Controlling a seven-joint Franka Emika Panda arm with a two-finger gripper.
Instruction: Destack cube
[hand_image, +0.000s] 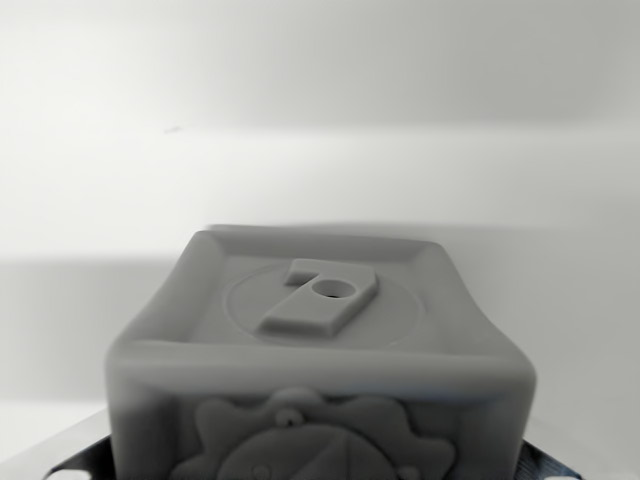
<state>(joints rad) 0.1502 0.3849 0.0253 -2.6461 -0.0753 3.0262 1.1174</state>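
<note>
Item: one soft-edged toy cube, grey in this monochrome wrist view, filling the lower middle of the frame. Top face: a recessed circular panel carrying a raised numeral 7, with a small round hole in the numeral's upper arm; no other writing or brand mark can be read. Near face: an embossed relief with a scalloped, wavy outline, possibly a sun or an animal, cut off by the bottom edge so the figure cannot be made out for certain. Corners and rims of the cube are rounded and puffed. Setting: a pale, plain surface behind and around the cube, with a faint small mark toward the upper left of the wrist view. Dark patterned corners show at the lower edge on either side of the cube; they are the fingertips of the gripper, but how wide it stands or whether it holds anything cannot be told.
</note>
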